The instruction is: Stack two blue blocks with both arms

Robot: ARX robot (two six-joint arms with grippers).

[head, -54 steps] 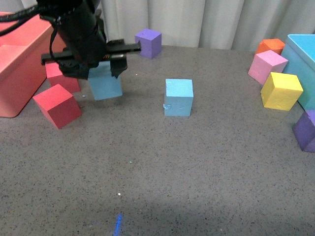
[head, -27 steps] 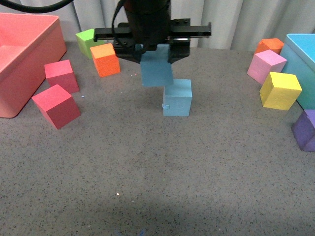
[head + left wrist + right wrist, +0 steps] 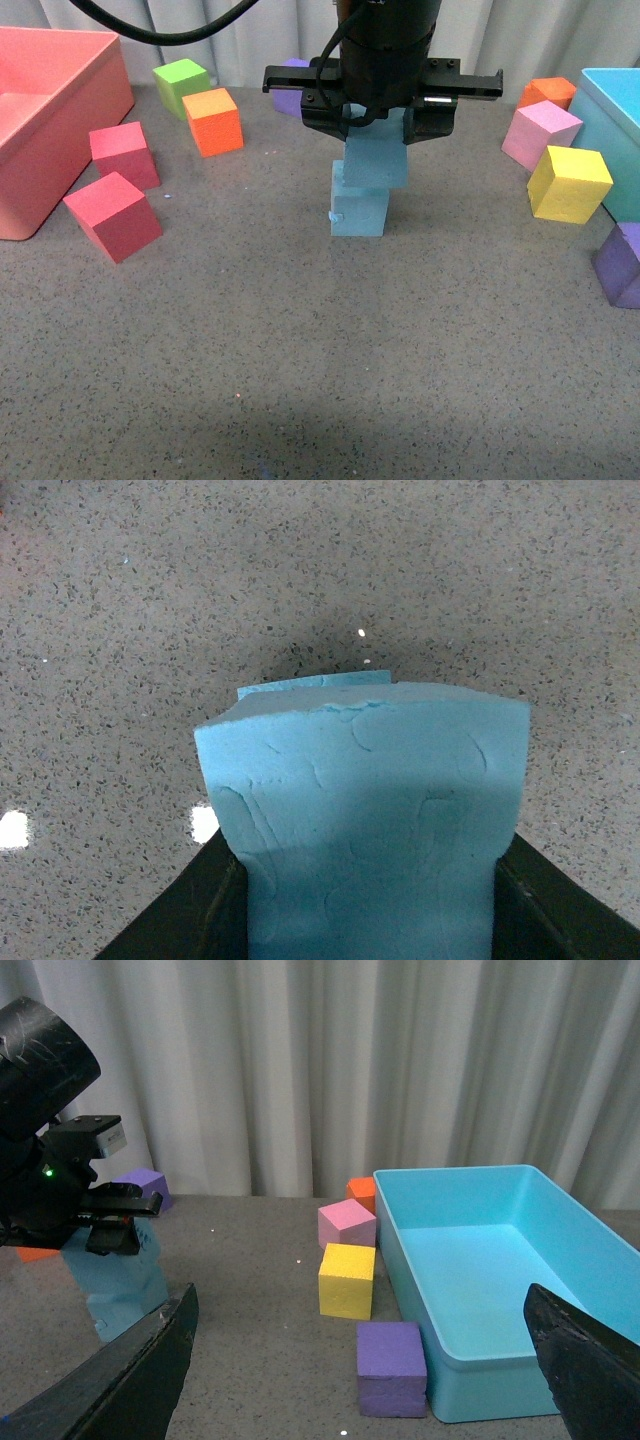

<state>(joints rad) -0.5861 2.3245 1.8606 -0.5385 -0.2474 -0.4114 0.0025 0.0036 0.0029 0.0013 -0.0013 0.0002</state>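
My left gripper (image 3: 378,125) is shut on a sky-blue block (image 3: 377,162) and holds it just above the second blue block (image 3: 360,212), which rests on the grey table and has a small nick on its front face. The held block sits slightly right of the lower one and overlaps its top. In the left wrist view the held block (image 3: 365,810) fills the space between the black fingers (image 3: 215,905), and a sliver of the lower block (image 3: 315,685) shows beyond it. My right gripper (image 3: 365,1360) is open and empty, off to the right, and is not in the front view.
A pink bin (image 3: 40,120) stands at the left with two red cubes (image 3: 115,215) beside it. Green (image 3: 180,85), orange (image 3: 215,120) and purple (image 3: 290,85) cubes lie at the back. A turquoise bin (image 3: 490,1290) stands at the right with pink, yellow (image 3: 570,183), orange and purple (image 3: 390,1365) cubes.
My left gripper has carried the blue block from the left side rightwards, to directly above the second blue block. The lower block has not moved.
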